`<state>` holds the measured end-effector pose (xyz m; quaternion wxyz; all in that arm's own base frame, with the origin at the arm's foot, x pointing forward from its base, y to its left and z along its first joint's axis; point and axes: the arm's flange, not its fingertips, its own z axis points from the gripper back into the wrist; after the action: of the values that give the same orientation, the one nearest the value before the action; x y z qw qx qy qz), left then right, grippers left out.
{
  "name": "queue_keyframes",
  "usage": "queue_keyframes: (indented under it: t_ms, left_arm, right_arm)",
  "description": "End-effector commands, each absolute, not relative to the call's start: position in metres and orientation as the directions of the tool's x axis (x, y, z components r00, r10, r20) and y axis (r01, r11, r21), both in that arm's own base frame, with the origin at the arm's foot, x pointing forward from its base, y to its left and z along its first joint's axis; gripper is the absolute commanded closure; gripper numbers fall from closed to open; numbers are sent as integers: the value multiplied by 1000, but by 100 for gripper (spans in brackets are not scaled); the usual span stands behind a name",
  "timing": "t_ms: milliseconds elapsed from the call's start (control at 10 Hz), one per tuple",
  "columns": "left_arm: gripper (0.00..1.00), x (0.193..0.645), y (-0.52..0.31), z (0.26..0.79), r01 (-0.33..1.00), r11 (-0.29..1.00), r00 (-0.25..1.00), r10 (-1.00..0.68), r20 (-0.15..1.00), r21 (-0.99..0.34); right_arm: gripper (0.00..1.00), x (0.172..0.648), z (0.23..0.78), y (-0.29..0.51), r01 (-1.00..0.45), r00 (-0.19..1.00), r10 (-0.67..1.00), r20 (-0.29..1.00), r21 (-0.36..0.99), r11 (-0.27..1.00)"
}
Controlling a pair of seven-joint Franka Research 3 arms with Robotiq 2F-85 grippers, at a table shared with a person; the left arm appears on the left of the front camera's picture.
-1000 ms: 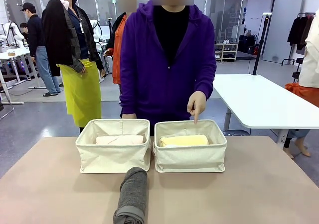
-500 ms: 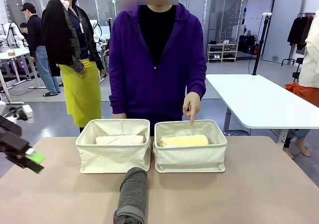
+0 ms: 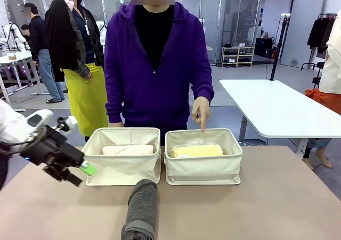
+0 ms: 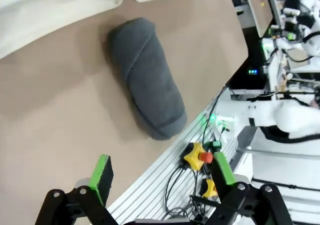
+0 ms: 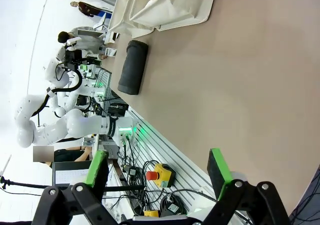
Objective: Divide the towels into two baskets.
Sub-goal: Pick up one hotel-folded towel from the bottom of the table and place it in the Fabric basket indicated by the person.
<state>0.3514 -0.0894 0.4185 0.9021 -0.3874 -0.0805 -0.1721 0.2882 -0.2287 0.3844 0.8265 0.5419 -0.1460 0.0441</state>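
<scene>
Two cream canvas baskets sit side by side at the far middle of the brown table (image 3: 277,208), nearly touching. The left basket (image 3: 121,165) holds a pale pink towel (image 3: 128,150) lying lengthwise; the right basket (image 3: 203,165) holds a yellow towel (image 3: 196,151) the same way. A dark grey towel (image 3: 141,208) lies on the bare tabletop just in front of the gap between the baskets, rolled, its long axis running toward the near edge, its far end close to the baskets' front walls.

The left gripper (image 3: 80,173) hangs well above the table at the left, just beside the left basket's near corner, jaws spread wide and empty, one green pad (image 3: 88,169) showing. In the left wrist view the grey roll lies ahead of the open fingers, with nothing between them.

The right gripper (image 5: 157,170) is likewise wide open and holds nothing; it sits off the table's edge, above an aluminium rail with cables and a yellow emergency-stop box (image 5: 159,175).

A person in a purple hoodie (image 3: 154,74) stands behind the baskets, one hand (image 3: 201,112) pointing an index finger down at the right basket's back rim. Other people stand farther back; a white table (image 3: 277,109) sits to the right.
</scene>
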Motion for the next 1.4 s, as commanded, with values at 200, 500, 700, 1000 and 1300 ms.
queue_keyframes:
  t_ms: [200, 500, 700, 1000, 1300]
  left_arm:
    - [0, 348, -166, 373, 289, 714, 957, -229, 176, -638]
    - [0, 347, -193, 355, 284, 748, 958, -253, 138, -600]
    - [0, 353, -212, 341, 233, 763, 971, -215, 103, -603]
    - [0, 363, -228, 326, 194, 807, 981, -152, 122, -558]
    - [0, 372, -243, 315, 164, 813, 986, -126, 106, -559]
  right_arm:
    - [0, 287, 388, -230, -238, 952, -85, 295, 884, 403]
    - [0, 287, 388, -230, -238, 952, -85, 295, 884, 403]
    - [0, 287, 388, -230, -238, 952, -85, 295, 884, 403]
    - [0, 287, 388, -230, -238, 952, -85, 295, 884, 403]
    - [0, 287, 388, -230, -238, 952, -85, 295, 884, 403]
